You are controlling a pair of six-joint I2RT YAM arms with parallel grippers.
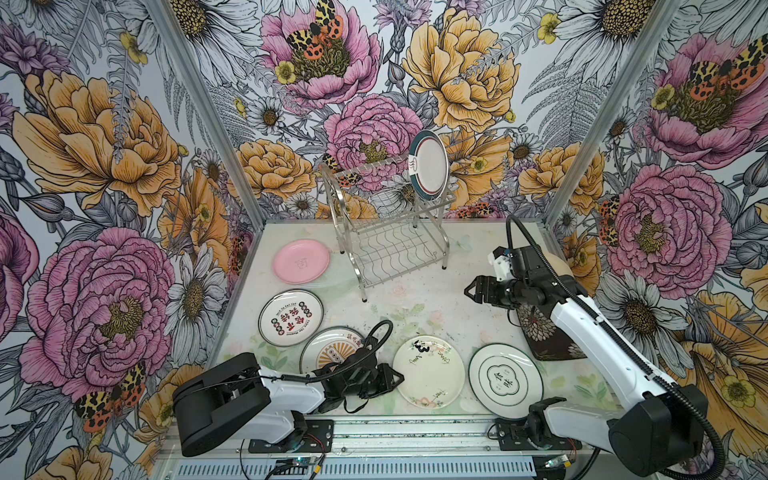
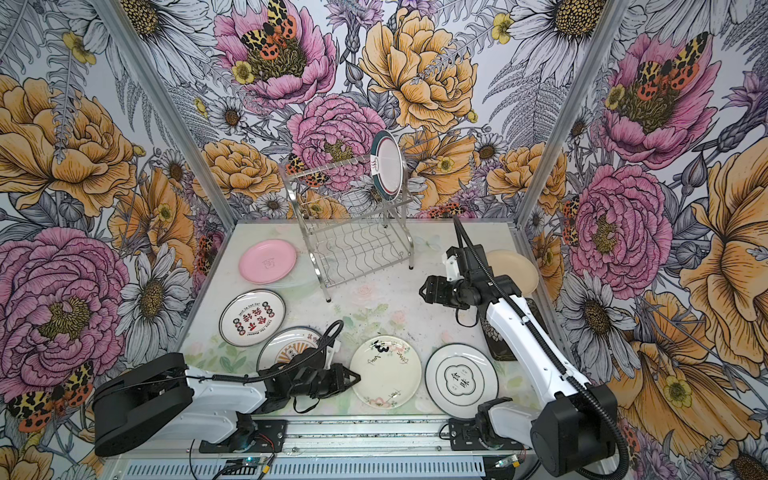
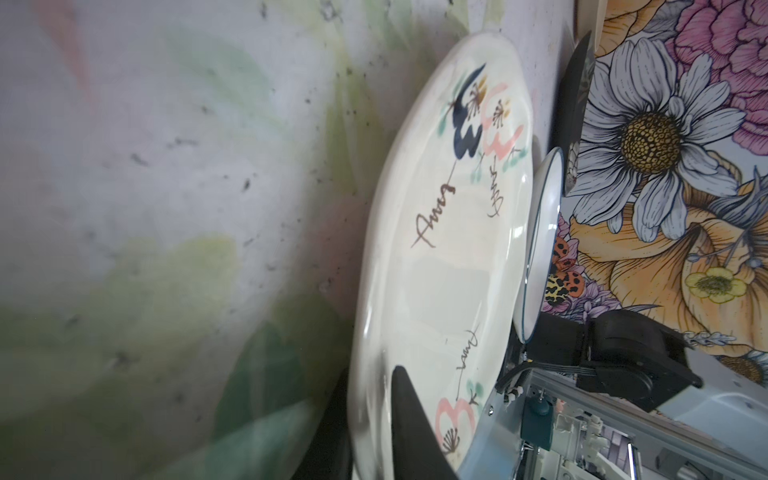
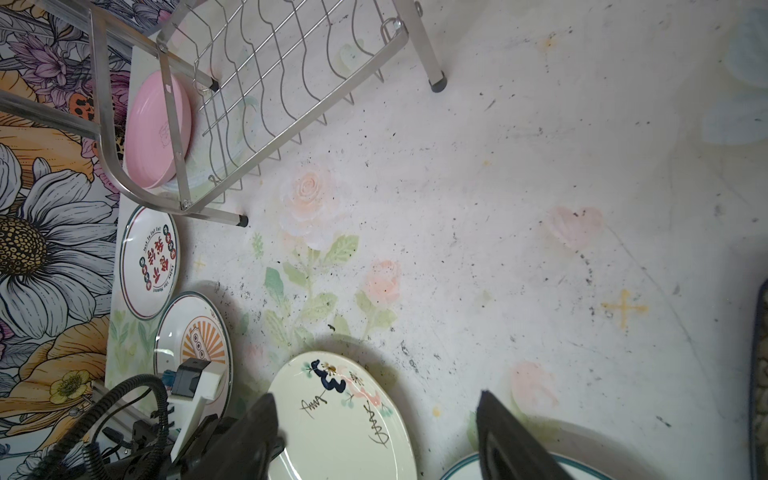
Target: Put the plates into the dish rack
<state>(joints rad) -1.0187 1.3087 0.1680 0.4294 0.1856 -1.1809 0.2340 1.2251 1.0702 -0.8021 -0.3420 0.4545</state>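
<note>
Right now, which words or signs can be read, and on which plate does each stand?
"食味", probably: front green-ringed plate.
Handwriting like "Anna", uncertain: cream plate.
Red characters, small lettering: red-printed plate, too small to read.
Marks unreadable: sunburst plate, pink plate, racked plate.

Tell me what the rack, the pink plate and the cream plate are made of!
The rack looks like metal wire and tube, probably stainless steel: it is silvery with bright glints. The pink plate is smooth and evenly coloured with a soft sheen, so it could be plastic or glazed ceramic. The cream plate is likely glazed ceramic: it has glossy highlights over painted flowers.
</note>
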